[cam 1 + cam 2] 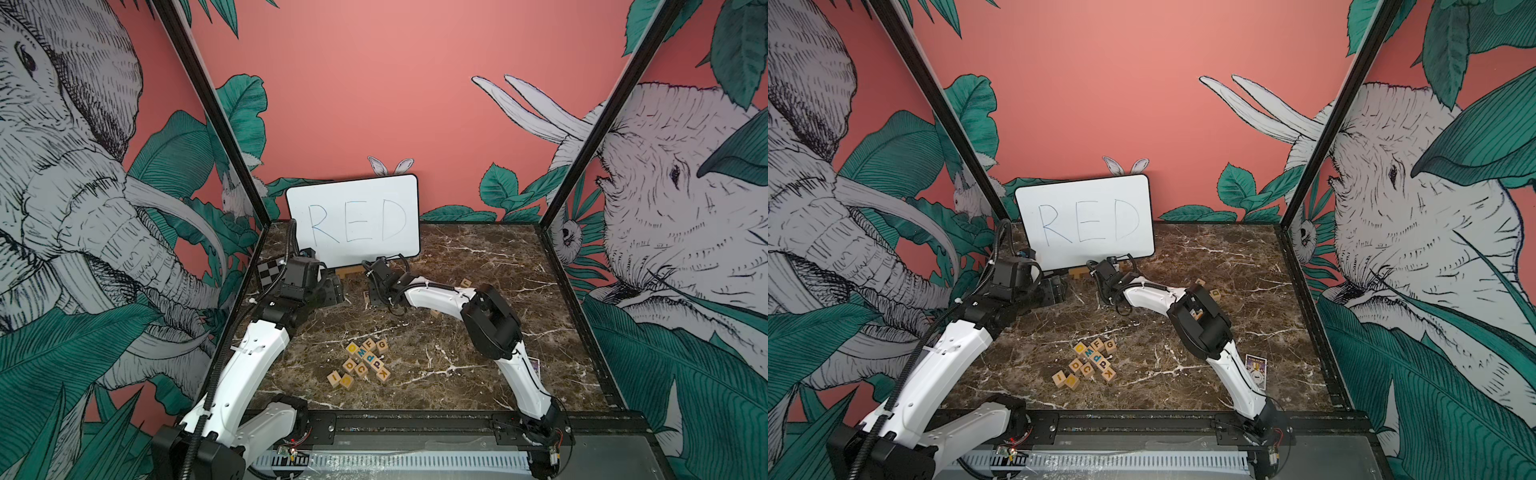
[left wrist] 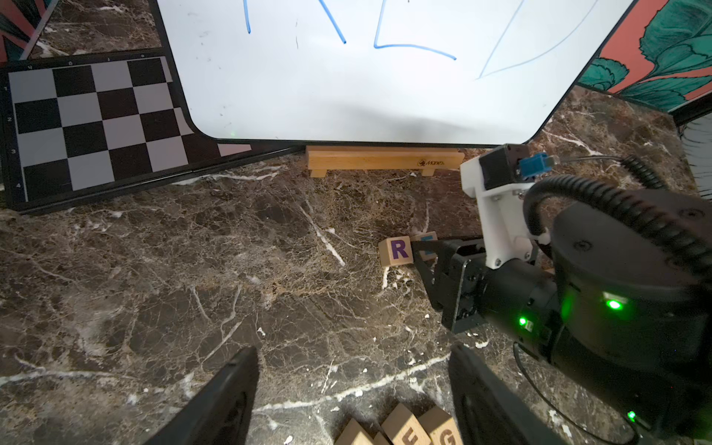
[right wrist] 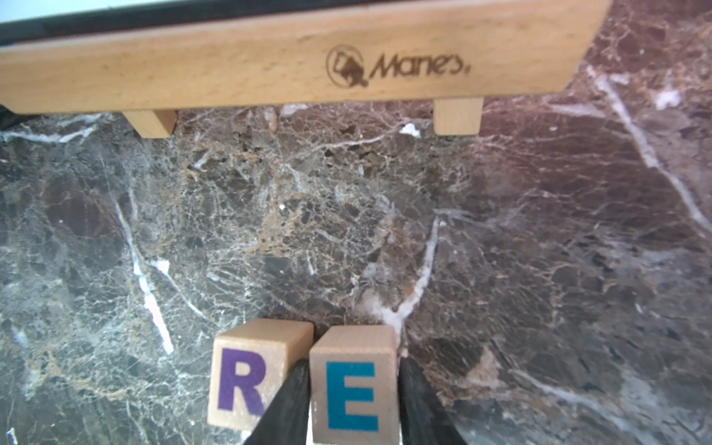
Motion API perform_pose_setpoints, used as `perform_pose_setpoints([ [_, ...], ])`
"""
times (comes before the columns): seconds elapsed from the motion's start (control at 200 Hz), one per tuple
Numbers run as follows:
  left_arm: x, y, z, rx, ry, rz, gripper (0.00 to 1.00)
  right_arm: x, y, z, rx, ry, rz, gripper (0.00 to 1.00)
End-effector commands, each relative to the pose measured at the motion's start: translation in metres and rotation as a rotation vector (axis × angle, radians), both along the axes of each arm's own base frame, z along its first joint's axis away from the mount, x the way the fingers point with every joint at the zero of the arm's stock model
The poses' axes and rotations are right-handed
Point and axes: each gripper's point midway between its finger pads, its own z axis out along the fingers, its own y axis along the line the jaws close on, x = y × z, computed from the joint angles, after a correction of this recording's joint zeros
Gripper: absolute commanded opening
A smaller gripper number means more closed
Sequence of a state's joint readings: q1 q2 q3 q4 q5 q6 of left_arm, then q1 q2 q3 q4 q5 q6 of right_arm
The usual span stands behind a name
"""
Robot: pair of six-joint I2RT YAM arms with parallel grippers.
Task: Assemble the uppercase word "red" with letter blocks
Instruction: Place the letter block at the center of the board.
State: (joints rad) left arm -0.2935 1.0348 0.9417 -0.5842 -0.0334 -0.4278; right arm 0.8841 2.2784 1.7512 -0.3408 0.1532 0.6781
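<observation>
In front of the stand (image 3: pixel 269 65) that props the board (image 2: pixel 366 77), my right gripper (image 3: pixel 353 364) is clamped on the E (image 3: pixel 352 393), which looks set down on the table (image 3: pixel 346 215) with its teal letter facing my wrist. What matters now is the R (image 3: pixel 246 381). It stands just beside the E, on the side toward my left arm, and one of my fingers (image 3: pixel 287 408) is wedged in the narrow gap between the two blocks, whose far corners almost meet past its tip. The two letters run in a line along the stand, and my grip closes along that line. A wide opening would, I judge, shove the R sideways, so I should part the fingers only a little and draw back from the stand. The free side of the E faces my right arm. That is where the D must go, so I reckon the right arm is the nearer one for it. My left gripper (image 2: pixel 352 352) hangs with its fingers apart and nothing between them, pointed at the pair. The pile (image 1: pixel 363 361) lies nearer my base; which block carries the D I cannot read for certain.
</observation>
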Motion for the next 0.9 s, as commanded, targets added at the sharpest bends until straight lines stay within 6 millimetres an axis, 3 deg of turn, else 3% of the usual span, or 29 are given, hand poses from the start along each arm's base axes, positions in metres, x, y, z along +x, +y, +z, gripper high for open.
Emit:
perform_pose_setpoints([
  [0.0,0.001,0.001,0.002,-0.017,-0.007,0.014,0.8,-0.002,-0.001,0.019,0.011,-0.036,-0.014,0.39],
  [0.285,0.001,0.0,0.003,-0.019,-0.008,0.01,0.8,-0.004,-0.007,0.045,0.042,-0.073,-0.016,0.4],
  [0.54,0.001,-0.003,0.003,-0.029,-0.007,-0.004,0.8,-0.021,-0.017,0.102,0.149,-0.144,0.026,0.42],
  [0.735,0.0,-0.013,0.003,-0.055,0.0,-0.06,0.79,-0.035,-0.058,0.142,0.11,-0.24,0.009,0.44],
  [0.87,-0.001,-0.023,0.003,-0.084,0.011,-0.103,0.78,-0.041,-0.109,0.156,0.014,-0.285,-0.045,0.45],
  [0.895,-0.001,-0.027,0.005,-0.098,0.007,-0.12,0.78,-0.044,-0.123,0.146,-0.019,-0.271,-0.055,0.45],
])
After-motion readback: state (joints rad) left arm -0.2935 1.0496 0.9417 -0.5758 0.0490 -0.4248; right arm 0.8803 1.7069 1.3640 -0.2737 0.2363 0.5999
